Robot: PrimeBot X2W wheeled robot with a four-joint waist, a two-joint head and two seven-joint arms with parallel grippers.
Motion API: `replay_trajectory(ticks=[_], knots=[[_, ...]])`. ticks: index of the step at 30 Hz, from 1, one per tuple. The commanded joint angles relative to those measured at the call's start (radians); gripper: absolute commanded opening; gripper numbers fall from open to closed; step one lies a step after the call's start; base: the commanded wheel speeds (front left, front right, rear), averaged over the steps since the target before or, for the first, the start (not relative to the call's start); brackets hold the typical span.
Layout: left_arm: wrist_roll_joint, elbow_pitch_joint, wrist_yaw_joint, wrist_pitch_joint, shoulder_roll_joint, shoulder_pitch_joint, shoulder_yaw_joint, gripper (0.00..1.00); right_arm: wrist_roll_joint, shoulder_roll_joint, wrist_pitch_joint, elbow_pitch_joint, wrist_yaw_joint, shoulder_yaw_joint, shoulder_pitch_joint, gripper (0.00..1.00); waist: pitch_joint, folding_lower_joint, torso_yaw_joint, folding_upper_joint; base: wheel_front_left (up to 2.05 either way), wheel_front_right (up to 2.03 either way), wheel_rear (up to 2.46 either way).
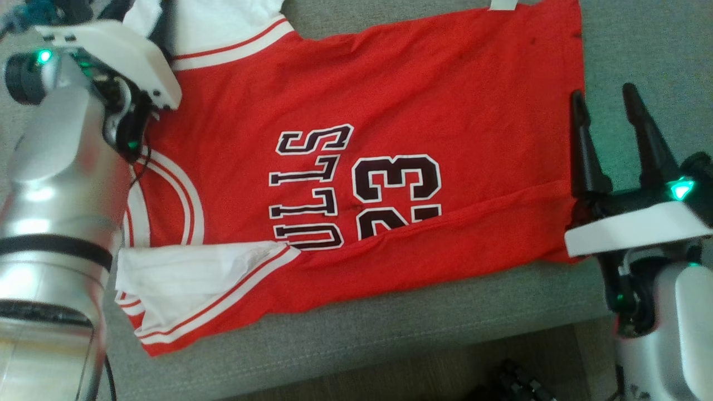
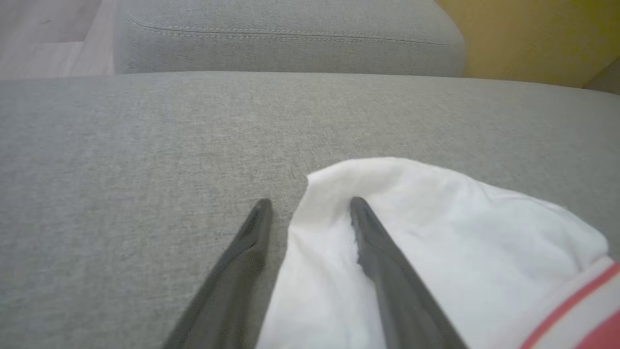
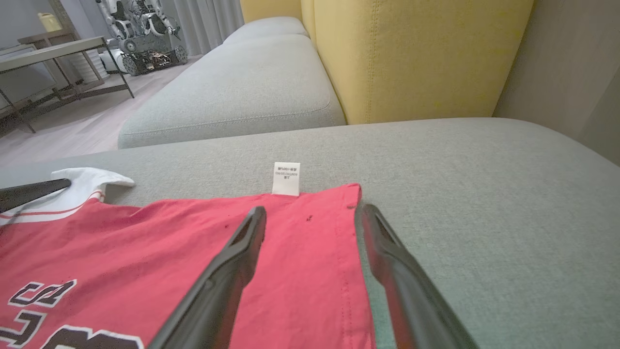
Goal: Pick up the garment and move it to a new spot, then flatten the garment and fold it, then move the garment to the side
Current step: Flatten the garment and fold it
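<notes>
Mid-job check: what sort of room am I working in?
Probably a living room or a staged one: the jersey lies on a grey sofa seat with a yellow backrest, and a metal-legged table stands on wood flooring.

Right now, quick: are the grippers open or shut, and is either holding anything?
Left gripper: open, straddling the edge of the white sleeve, holding nothing.
Right gripper: open, straddling the side edge of the red jersey, holding nothing.
</notes>
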Motion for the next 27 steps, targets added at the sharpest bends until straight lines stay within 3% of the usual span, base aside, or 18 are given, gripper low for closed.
replay_trajectory(ticks=[1,10,18,27], knots=[[-0.003,0.0,-0.005,-0.007,0.034,-0.04,0.014,0.0,0.007,-0.006,-0.009,-0.031,-0.001,0.01,-0.023,1.0,0.002,0.0,0.0,0.0,0.0,0.0,0.0],[-0.018,0.063,-0.021,-0.104,0.002,-0.096,-0.022,0.0,-0.013,-0.017,0.046,0.061,-0.001,-0.066,-0.178,1.0,-0.012,0.0,0.035,0.0,0.0,0.0,0.0],[-0.047,0.044,-0.023,-0.14,-0.034,-0.135,-0.059,0.0,0.018,-0.107,0.186,0.341,-0.001,-0.073,-0.378,1.0,-0.002,0.0,0.082,0.0,0.0,0.0,0.0],[-0.102,0.002,-0.023,-0.15,-0.04,-0.14,-0.112,0.0,0.067,-0.134,0.341,0.57,-0.001,-0.074,-0.505,1.0,0.009,0.0,0.116,0.0,0.0,0.0,0.0]])
